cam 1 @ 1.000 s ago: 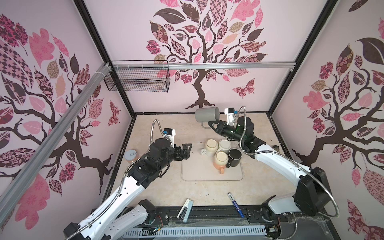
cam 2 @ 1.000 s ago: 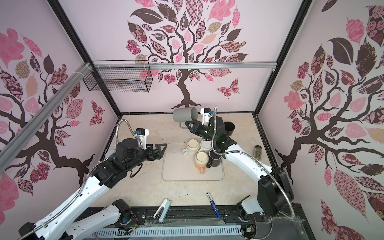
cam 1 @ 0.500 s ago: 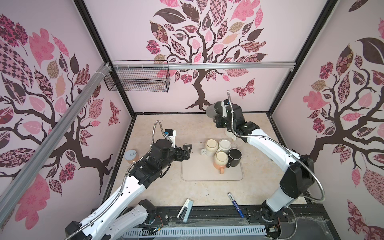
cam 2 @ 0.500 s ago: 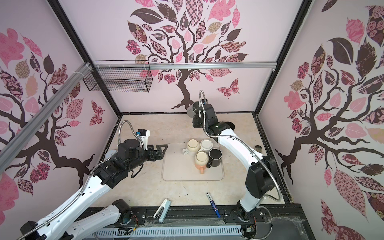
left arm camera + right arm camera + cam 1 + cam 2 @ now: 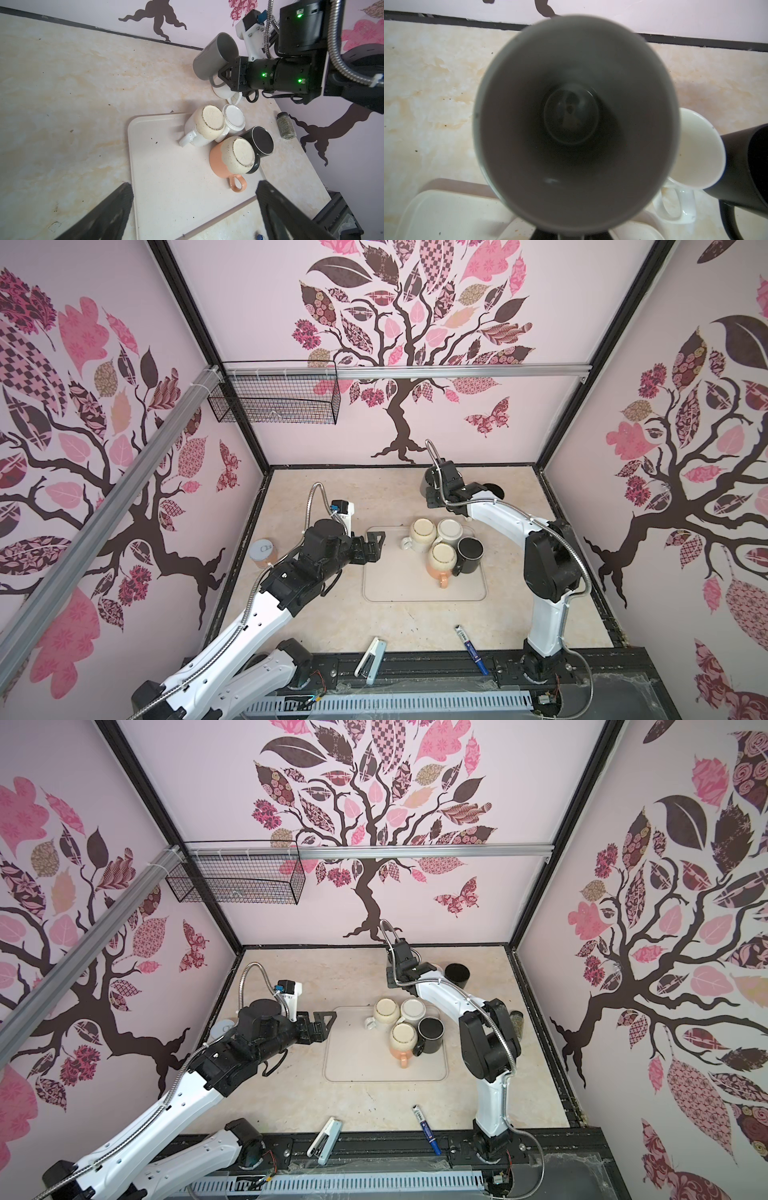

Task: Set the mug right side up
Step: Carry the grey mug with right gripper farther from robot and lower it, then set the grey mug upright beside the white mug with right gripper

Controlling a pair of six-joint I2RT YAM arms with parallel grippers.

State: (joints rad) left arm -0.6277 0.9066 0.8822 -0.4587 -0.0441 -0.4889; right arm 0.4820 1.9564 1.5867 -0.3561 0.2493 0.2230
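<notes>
My right end effector [image 5: 225, 73] is clenched on the handle of the grey mug [image 5: 212, 60], low over the desk [image 5: 332, 489] at about 12 o'clock from the tray [image 5: 166, 187], close to the back wall. A second ago I held this mug high in the air and lying on its side. Now my wrist has rolled and come down, and the mug's open mouth faces up. My right wrist camera looks straight down into its dark interior to the round bottom. I judge the turn itself as good as done, and what remains is to seat the base and let go. I cannot tell whether the base already touches the desk. Just beside it stand an upright white mug [image 5: 695, 149] and an upright black mug [image 5: 747, 162], at about 1 o'clock from the tray, so the set-down leaves little room on that side. Four upside-down mugs [image 5: 234, 158] are bunched together on the tray's far half. My left end effector [image 5: 376, 545] is released, jaws wide, holding nothing, and hovers at the tray's edge near 10 o'clock, much as it did a second ago.
</notes>
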